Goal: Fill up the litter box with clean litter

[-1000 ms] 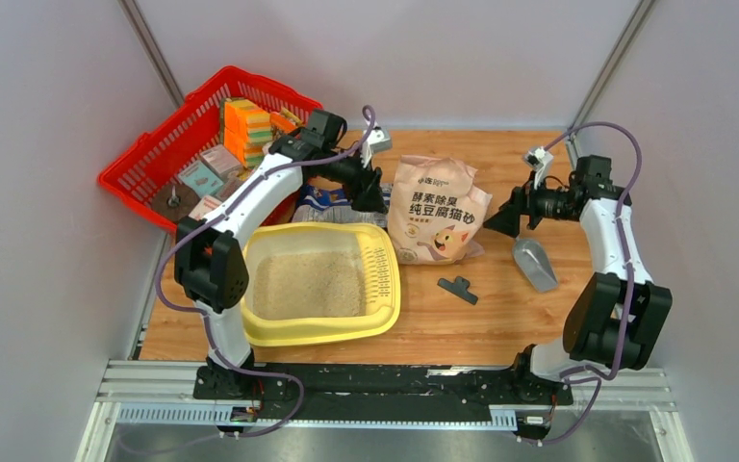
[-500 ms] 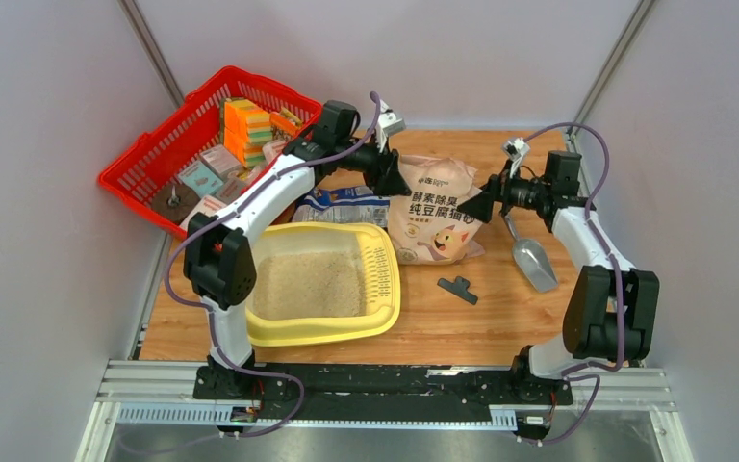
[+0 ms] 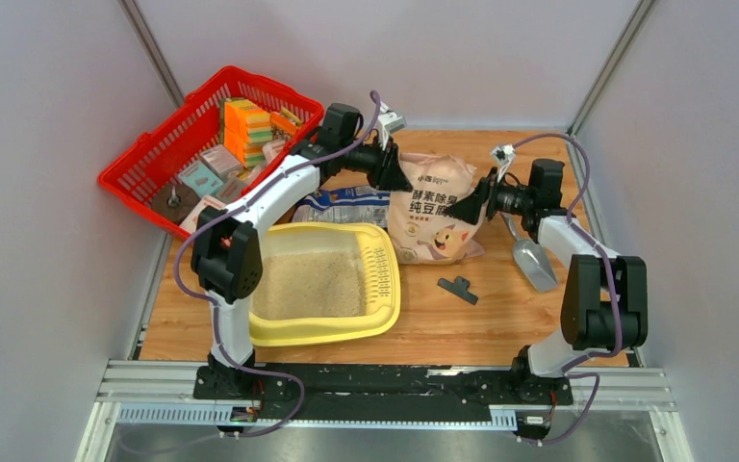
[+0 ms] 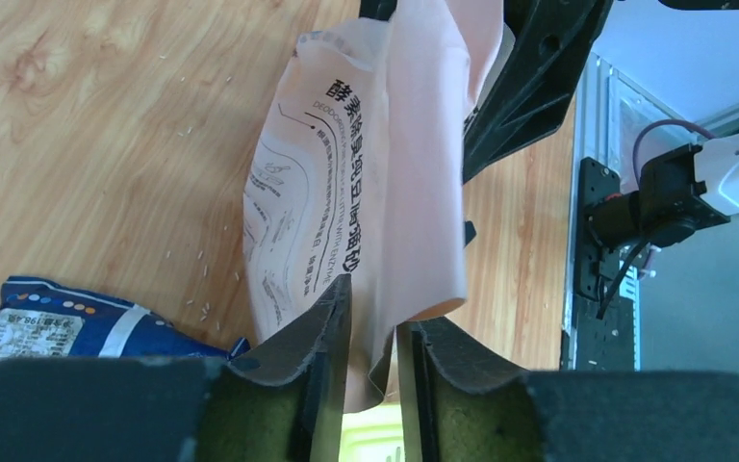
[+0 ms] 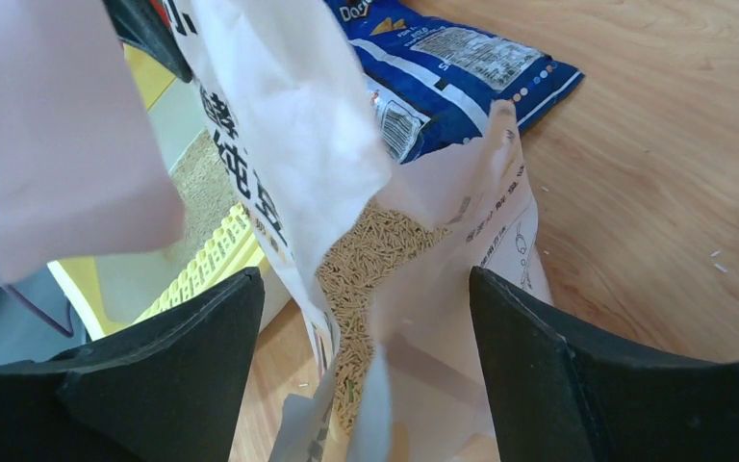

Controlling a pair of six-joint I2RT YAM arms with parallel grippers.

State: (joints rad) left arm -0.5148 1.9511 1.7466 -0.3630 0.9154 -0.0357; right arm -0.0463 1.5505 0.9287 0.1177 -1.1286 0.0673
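Now, the litter box (image 3: 332,332) sits in the lower left-middle of the overhead view, a big pale-yellow tray with rounded corners, a wide rim and a slotted strip down its right side; a flat bed of fine beige litter (image 3: 308,284) covers its floor. Just beyond its upper right corner stands the tan paper bag (image 3: 438,219) with dark lettering and a cartoon animal, its top open. The left gripper (image 3: 394,179) is at the bag's upper left corner; in the left wrist view its fingers (image 4: 298,356) are nearly together with a fold of the bag's paper pinched between them. The right gripper (image 3: 464,206) is at the bag's upper right edge, and in the right wrist view its jaws stand wide apart on either side of the open mouth, gripping nothing; whether they touch the paper I cannot tell. More beige granules show inside that mouth. A blue-and-white packet (image 3: 346,204) lies flat just above the tray, a red basket (image 3: 168,159) fills the upper left, and a grey scoop (image 3: 536,262) and a black clip (image 3: 458,288) lie on the wooden table (image 3: 500,327) to the right
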